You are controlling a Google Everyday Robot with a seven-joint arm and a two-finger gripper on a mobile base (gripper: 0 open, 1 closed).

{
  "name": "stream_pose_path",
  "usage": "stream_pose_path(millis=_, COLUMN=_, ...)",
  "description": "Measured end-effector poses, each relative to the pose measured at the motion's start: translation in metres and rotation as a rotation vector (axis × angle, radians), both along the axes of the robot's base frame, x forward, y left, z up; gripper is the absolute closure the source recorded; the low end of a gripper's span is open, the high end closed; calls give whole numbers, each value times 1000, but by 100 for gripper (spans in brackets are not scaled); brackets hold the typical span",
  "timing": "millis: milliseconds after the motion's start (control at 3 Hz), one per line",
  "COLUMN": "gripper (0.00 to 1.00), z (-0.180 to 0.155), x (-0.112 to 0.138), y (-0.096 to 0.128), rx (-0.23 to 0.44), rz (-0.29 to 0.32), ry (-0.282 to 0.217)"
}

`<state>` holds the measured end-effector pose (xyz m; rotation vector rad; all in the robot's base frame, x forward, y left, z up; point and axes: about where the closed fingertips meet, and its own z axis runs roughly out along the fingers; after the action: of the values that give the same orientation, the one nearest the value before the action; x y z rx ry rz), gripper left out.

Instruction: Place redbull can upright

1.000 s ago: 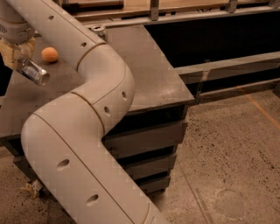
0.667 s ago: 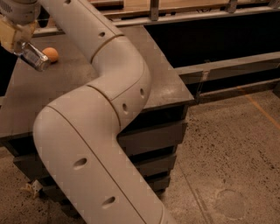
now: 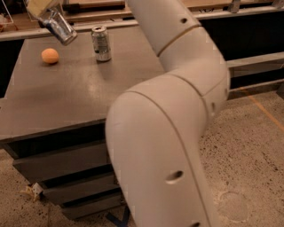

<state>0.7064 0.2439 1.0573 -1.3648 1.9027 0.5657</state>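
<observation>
My gripper (image 3: 45, 12) is at the top left of the camera view, above the far left part of the dark table (image 3: 84, 93). It is shut on the redbull can (image 3: 62, 30), a slim shiny silver can. The can hangs tilted in the air, its free end pointing down and to the right. It touches nothing on the table. The gripper's upper part is cut off by the frame edge.
A wider dull silver can (image 3: 101, 43) stands upright on the far side of the table. An orange ball (image 3: 50, 56) lies to its left. My thick white arm (image 3: 168, 115) fills the middle and right. Speckled floor (image 3: 253, 146) lies to the right.
The gripper has lifted the redbull can higher and carried it rightward. The arm has swung aside, uncovering the upright dull can.
</observation>
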Motion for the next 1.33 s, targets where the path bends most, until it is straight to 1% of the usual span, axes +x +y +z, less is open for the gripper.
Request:
stream_pose_path(millis=333, gripper=100, z=13, x=-6, y=-46, rx=98, rz=24, ry=-91)
stream_pose_path(millis=667, gripper=100, z=-2, x=-19, y=-76, rx=204, rz=60, ry=-99)
stream_pose_path(millis=1000, gripper=100, z=-22, x=-31, y=-112, rx=285, rz=66, ry=-88)
stream_pose_path(millis=1333, gripper=100, z=-33, x=-42, y=-136, rx=366, rz=52, ry=-105)
